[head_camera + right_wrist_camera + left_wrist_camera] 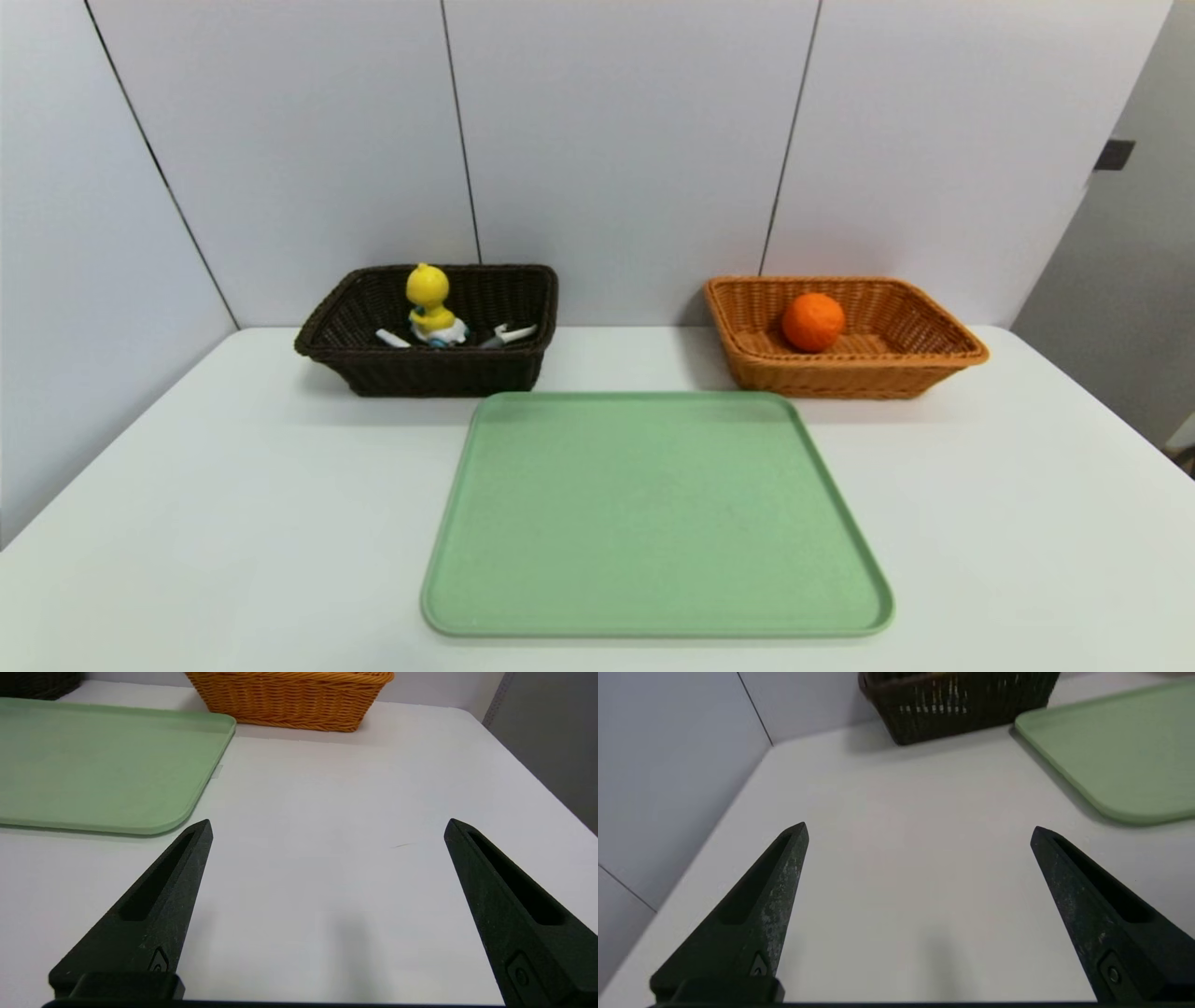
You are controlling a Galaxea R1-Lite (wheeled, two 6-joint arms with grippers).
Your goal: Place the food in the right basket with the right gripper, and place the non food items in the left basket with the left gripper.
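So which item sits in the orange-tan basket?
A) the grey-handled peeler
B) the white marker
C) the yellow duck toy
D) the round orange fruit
D: the round orange fruit lies inside the orange-tan basket, while the duck toy, marker and peeler are in the dark brown basket.

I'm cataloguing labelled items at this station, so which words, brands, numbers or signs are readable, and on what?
There are none to read: no lettering shows on the duck toy, orange fruit, baskets or tray.
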